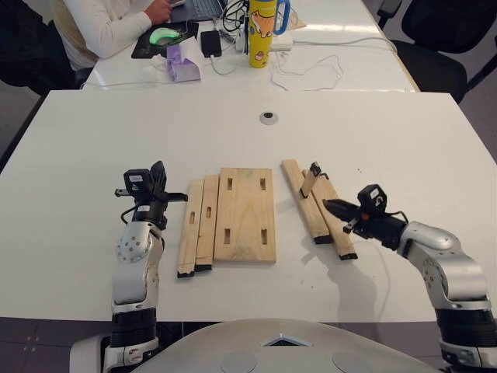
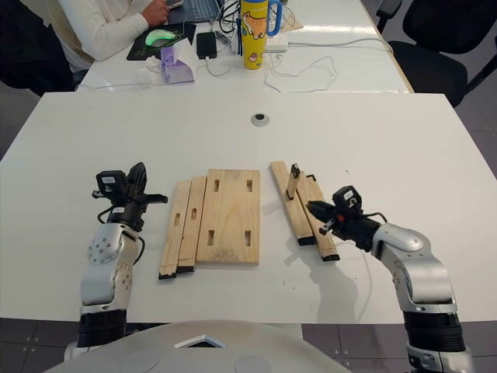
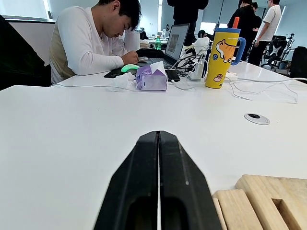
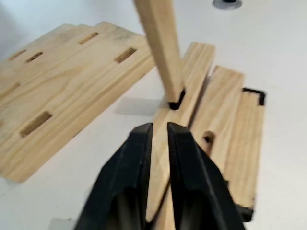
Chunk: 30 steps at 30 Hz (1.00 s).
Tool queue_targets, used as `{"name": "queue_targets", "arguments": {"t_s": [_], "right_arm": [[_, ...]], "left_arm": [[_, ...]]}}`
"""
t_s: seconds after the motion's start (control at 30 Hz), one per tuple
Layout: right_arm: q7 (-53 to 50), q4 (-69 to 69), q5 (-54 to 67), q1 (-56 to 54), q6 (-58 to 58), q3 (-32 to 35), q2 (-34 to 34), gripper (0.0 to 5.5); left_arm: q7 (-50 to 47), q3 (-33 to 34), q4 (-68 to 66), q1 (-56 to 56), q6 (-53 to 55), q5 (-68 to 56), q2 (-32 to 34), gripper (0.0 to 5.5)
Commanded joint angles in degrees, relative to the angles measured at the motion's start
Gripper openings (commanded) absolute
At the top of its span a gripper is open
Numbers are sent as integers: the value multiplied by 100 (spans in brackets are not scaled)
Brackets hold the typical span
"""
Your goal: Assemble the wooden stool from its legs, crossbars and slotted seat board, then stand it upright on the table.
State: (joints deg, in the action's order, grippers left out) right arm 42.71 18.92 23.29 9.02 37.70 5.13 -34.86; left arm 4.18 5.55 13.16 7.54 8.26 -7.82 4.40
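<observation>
The short pale wooden crossbar [image 1: 310,182] stands tilted with its lower end in a dark slot of a flat light-wood leg plank [image 1: 305,200]. This plank is the inner one of a pair lying at 3 o'clock of the rectangular slotted seat board [image 1: 245,214]. The pair's long axes run roughly from 11 to 5 o'clock. The board itself lies flat near the middle of the white table [image 1: 388,140], running 12 to 6. A second pair of leg planks [image 1: 196,225] lies just beside it at 9 o'clock. The crossbar sits at about 11 o'clock from the right gripper [image 1: 329,205], close ahead of its tips. That arm is plainly the nearer one for any grasp on the bar. The right gripper hangs low over the near half of the right pair, pointing toward 10 o'clock. Its black fingers [image 4: 139,143] are only a narrow slit apart, with wood showing through the slit and nothing visibly clamped. It would likely need to widen to take the bar. The left gripper [image 1: 159,169] is at 9 o'clock of the left planks, pointing to 12, its fingers pressed together and empty.
</observation>
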Motion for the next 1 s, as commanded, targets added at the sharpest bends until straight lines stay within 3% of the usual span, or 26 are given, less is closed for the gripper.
{"name": "queue_targets", "arguments": {"t_s": [0.03,0.23,0.57,1.0], "right_arm": [[-330,526,274,7,903,-93,30,119],[-748,662,351,-44,1551,-107,69,197],[-1186,65,-123,-58,1667,-447,37,197],[-1383,294,4,-515,1936,-585,314,197]], "left_arm": [[-57,-53,63,79,-55,59,-74,0],[-77,-39,56,113,-100,68,-89,0],[-68,-61,13,83,-124,71,-87,0],[-86,-71,13,54,-103,68,-88,0]]}}
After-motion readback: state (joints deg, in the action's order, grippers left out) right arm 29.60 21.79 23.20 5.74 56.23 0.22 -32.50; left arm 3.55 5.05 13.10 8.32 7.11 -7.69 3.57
